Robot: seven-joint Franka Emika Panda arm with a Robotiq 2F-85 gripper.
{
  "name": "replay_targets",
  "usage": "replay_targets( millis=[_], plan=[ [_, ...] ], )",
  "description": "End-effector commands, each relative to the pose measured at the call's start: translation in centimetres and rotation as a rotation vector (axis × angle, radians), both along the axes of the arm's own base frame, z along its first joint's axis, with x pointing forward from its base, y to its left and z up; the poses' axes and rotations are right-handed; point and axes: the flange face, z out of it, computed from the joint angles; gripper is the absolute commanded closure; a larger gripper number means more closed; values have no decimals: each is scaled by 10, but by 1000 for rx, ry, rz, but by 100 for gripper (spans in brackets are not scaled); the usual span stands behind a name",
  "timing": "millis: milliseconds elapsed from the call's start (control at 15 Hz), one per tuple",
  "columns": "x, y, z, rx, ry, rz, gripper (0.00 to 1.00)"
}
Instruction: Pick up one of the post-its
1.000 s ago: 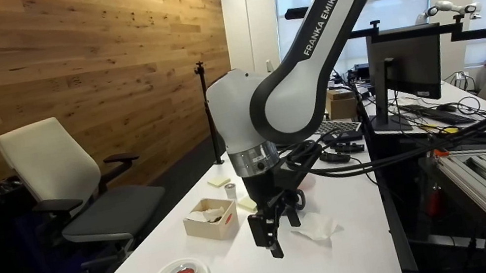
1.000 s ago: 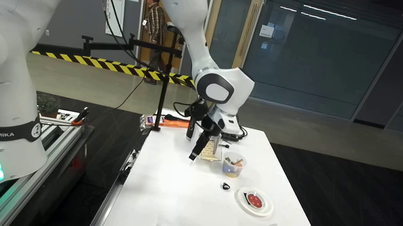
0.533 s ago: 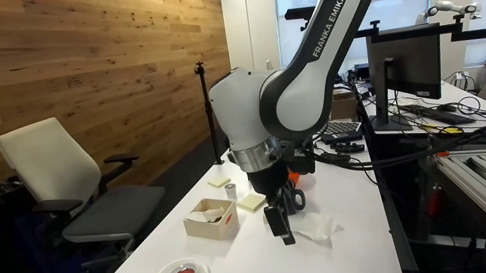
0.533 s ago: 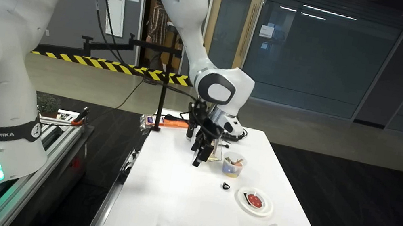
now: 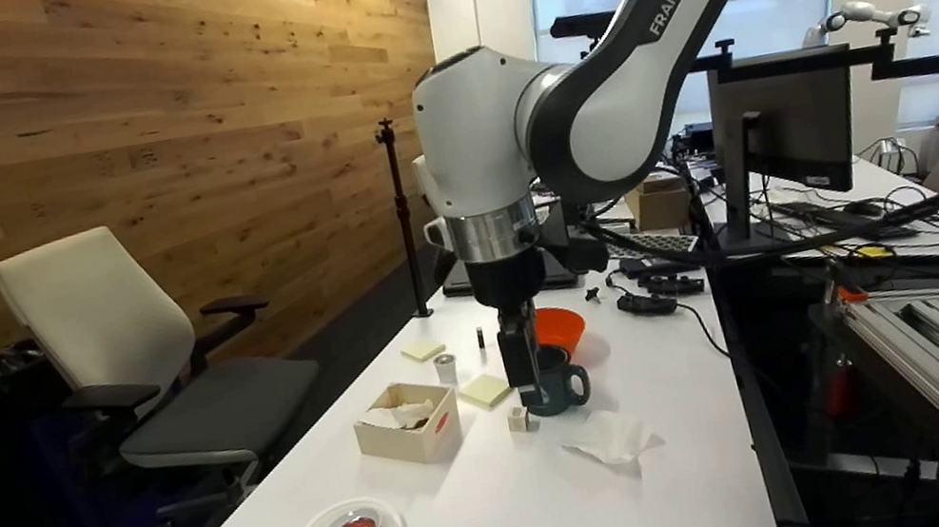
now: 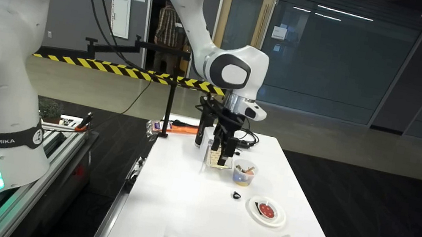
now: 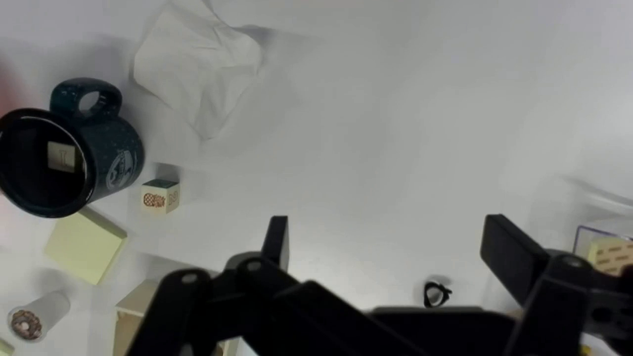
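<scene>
- In the wrist view, the black two-fingered gripper (image 7: 387, 241) is spread wide and pinches nothing, above the smooth white worktop (image 7: 371, 138).
- There the thick, square, pale-yellow post-it pad (image 7: 85, 245) lies out to the picture's left, beyond the nearer finger and about level with the fingertips; on that sideways offset the coming move turns, so I would judge a shift that way is wanted before any descent.
- Being square, it has no long axis (either pair of faces might serve), yet its edges run aslant to the fingers' line of opening, so a wrist turn would likely help.
- A round, dark-teal, speckled mug (image 7: 109, 148) covers the pad's upper corner in this view, touching or not I cannot tell; a small cream wooden cube (image 7: 160, 198) with a pineapple print sits near, and a low approach might knock it.
- In an exterior view, the post-it pad (image 5: 485, 391) shows on the picture's left of the gripper, between the mug and an open-topped cream wooden box (image 5: 395, 441); a thinner pale-yellow pad (image 5: 423, 350) lies farther back.
- In an exterior view, a clear plastic box (image 6: 213, 158) with tan contents stands behind the gripper; no post-it pad can be made out.
</scene>
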Motion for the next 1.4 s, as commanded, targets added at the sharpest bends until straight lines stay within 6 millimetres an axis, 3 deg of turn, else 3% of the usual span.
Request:
replay_targets(
  millis=[0,400,467,1333],
  plan=[
    [-8,-3,28,48,-117,-54,0],
    [-13,-5,44,80,-208,-65,0],
    [0,-2,35,55,-179,-33,0],
    [-1,-2,33,55,-176,-32,0]
  ],
)
